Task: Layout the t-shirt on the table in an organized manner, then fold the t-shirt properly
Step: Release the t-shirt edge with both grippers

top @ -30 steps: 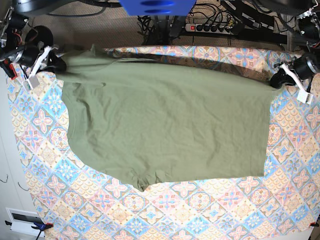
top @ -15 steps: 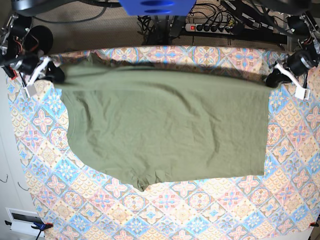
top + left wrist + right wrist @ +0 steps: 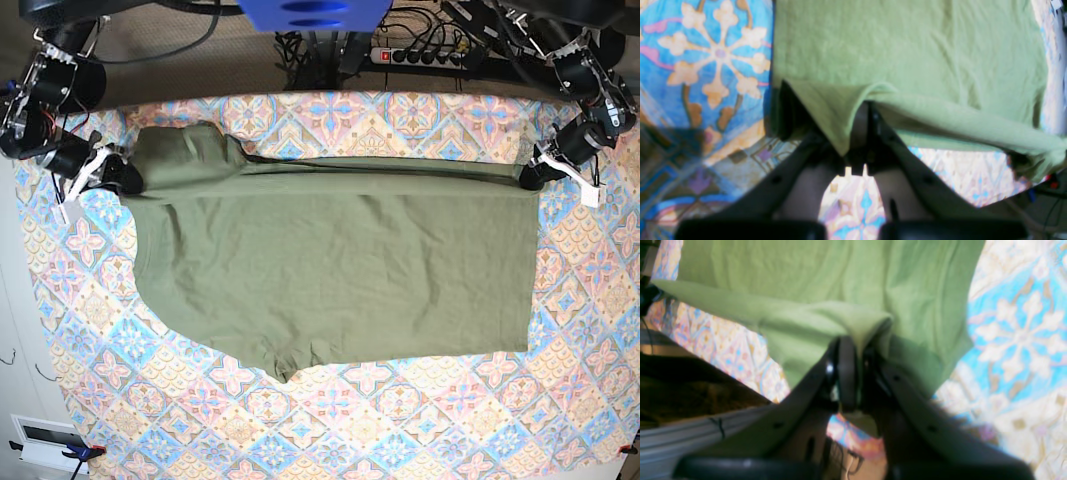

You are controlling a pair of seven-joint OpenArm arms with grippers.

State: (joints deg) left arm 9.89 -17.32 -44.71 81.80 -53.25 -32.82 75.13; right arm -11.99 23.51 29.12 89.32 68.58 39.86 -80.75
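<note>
Olive-green cotton fills the left wrist view: the t-shirt (image 3: 907, 50), spread over the patterned bench (image 3: 706, 66). Left gripper (image 3: 857, 133) seen from behind, with one dark finger (image 3: 873, 140) pressed narrow on a corner of the fabric, which drapes over the tips. A taut edge of the shirt stretched away to the right, lifted just above the cloth of the bench.

In the right wrist view, the same picture mirrored: right gripper (image 3: 857, 363) clamped narrow on a bunched fold of the t-shirt (image 3: 806, 280), fabric wrapped around the tips. Taut edge stretched away to the left over the bench (image 3: 1007, 340).

From the base view, t-shirt (image 3: 340, 260) spread wide across the bench (image 3: 400, 430), mostly flat. Left gripper (image 3: 530, 177) at the right end of the far edge, right gripper (image 3: 125, 180) at the left end, both pinching the fabric. Between them a straight narrow band of cloth along the far edge, looking like a fold or a stretched hem. One sleeve bulging near the front edge, not smoothed.

Step in hand, by judgement: layout, or the very start of the first fold. Next move calls for equal tension on both corners, then an even lowering of the edge before release, to avoid wrinkles.
</note>
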